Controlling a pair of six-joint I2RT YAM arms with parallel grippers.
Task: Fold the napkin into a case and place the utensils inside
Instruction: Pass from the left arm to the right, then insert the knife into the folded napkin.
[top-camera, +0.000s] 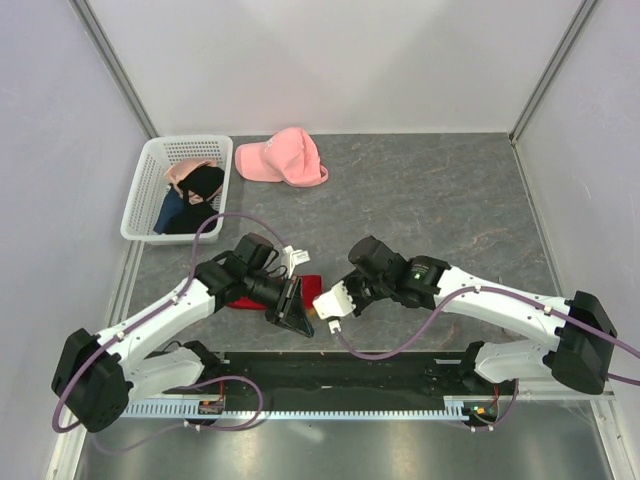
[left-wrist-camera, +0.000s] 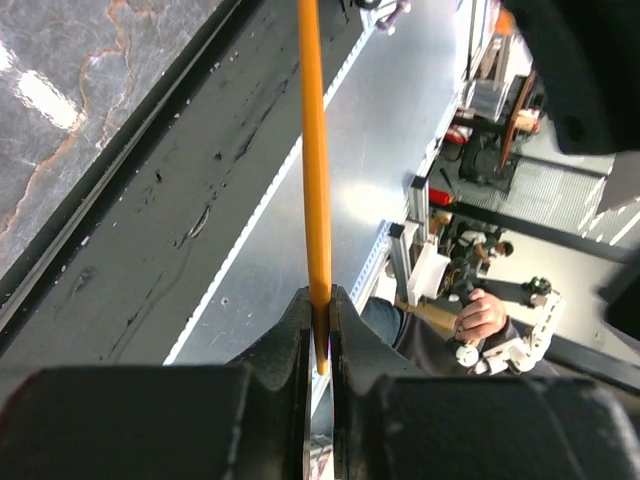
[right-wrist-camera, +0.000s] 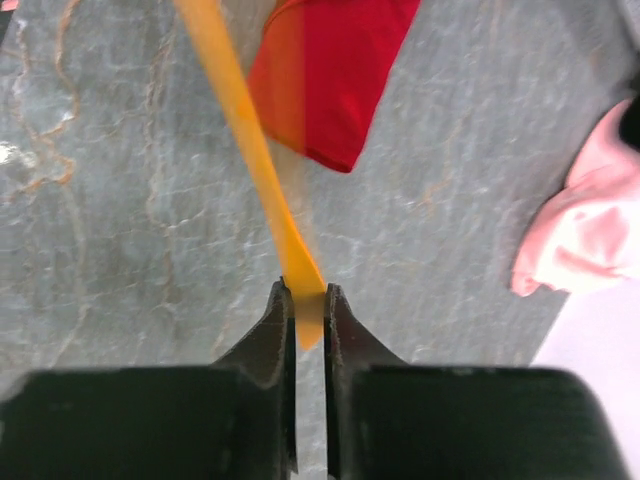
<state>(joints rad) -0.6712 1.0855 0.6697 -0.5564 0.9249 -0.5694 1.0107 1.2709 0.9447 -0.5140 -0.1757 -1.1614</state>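
The red napkin (top-camera: 308, 283) lies folded on the table between my two grippers, mostly hidden under the left arm. In the right wrist view it shows as a layered red cloth (right-wrist-camera: 335, 70). My left gripper (top-camera: 293, 312) is shut on a thin orange utensil (left-wrist-camera: 316, 150), which runs straight out from the jaws (left-wrist-camera: 320, 300). My right gripper (top-camera: 332, 303) is shut on the end of a flat orange utensil (right-wrist-camera: 250, 140), held above the table just short of the napkin (right-wrist-camera: 308, 298). I cannot tell whether both hold the same piece.
A pink cap (top-camera: 283, 158) lies at the back of the table and shows at the right wrist view's edge (right-wrist-camera: 590, 230). A white basket (top-camera: 150, 160) with dark and pink garments stands at the back left. The table's front rail (top-camera: 330, 375) runs close in front of the grippers.
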